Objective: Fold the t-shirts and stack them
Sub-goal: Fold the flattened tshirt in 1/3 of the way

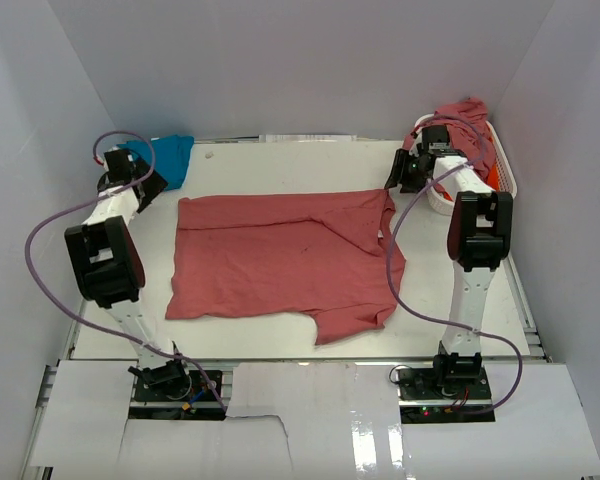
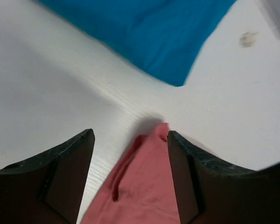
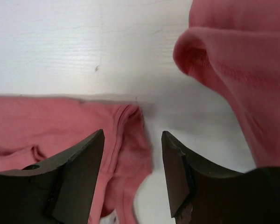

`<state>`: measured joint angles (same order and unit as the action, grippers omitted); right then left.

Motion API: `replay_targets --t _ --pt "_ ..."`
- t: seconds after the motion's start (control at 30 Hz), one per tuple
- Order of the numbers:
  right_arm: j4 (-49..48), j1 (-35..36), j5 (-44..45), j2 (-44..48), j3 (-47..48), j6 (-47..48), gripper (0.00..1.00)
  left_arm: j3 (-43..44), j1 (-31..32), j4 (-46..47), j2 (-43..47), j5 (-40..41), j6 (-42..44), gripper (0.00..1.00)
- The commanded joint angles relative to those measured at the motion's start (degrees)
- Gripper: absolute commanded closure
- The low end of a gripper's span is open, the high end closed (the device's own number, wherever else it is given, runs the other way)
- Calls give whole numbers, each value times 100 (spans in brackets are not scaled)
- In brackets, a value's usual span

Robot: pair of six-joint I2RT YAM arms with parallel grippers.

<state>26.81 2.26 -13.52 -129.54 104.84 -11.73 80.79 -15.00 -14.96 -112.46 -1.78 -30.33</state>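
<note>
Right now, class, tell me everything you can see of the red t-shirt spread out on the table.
The red t-shirt is soft, cotton-looking, dusty rose, with short sleeves. It lies spread flat and lightly wrinkled on the white table, crosswise, one sleeve jutting toward the near edge at the right. Its far left corner lies near the open left gripper; its far right corner lies by the open right gripper. Neither grips it.

White table (image 1: pixel 230 338), pale grey walls (image 1: pixel 310 60) w/ even light.

top cam high, near side, whole table (image 1: pixel 280 165); wrist cams close on far corners of red shirt (image 1: pixel 280 255), shared w/ top
</note>
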Motion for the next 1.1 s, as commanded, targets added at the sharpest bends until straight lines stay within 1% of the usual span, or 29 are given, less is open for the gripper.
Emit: replay_targets --t 0.0,0.03,0.17,0.23,0.27,0.37,0.4,0.47,0.53,0.57,0.77,0.8,0.9,1.0,1.07 --pt "-114 11 167 1061 -138 232 41 -71 -20 90 1487 4 -78 24" --pt "-123 28 70 1323 -226 250 41 -133 -20 99 1630 -389 -113 24" --pt "-272 256 -352 1948 -858 364 37 -555 103 29 2149 -1129 -193 24" --pt "-360 475 -711 2185 -1209 486 33 -862 374 37 2342 -1385 -210 25" --pt "-360 547 -714 2222 -1298 487 33 -959 375 46 2387 -1412 -219 25" --pt "-395 845 -977 2187 -1510 566 33 -1267 796 124 2352 -1448 -219 25" --pt "-430 907 -1073 2152 -1554 575 33 -1337 1024 186 2326 -1430 -237 25" --pt "-457 1039 -1153 1959 -1589 575 33 -1531 1305 378 2195 -1491 -350 26" --pt "-527 1083 -1302 1775 -1615 531 32 -1610 1404 485 2080 -1527 -404 26" --pt "-597 1127 -1337 1713 -1624 531 32 -1663 1726 590 2027 -1501 -430 26" --pt "-650 1189 -1574 1247 -1397 549 33 -1620 2220 1038 1570 -1492 -606 27" --pt "-616 1206 -1575 1116 -1344 549 33 -1567 2291 1100 1387 -1518 -623 27" --pt "-580 1277 -1619 948 -1176 575 33 -1217 2563 1101 1026 -1579 -615 27" --pt "-615 1329 -1628 764 -1089 584 33 -830 2836 1162 561 -1492 -554 27" --pt "-642 1338 -1654 719 -1044 593 34 -645 2959 1206 402 -1422 -544 27"
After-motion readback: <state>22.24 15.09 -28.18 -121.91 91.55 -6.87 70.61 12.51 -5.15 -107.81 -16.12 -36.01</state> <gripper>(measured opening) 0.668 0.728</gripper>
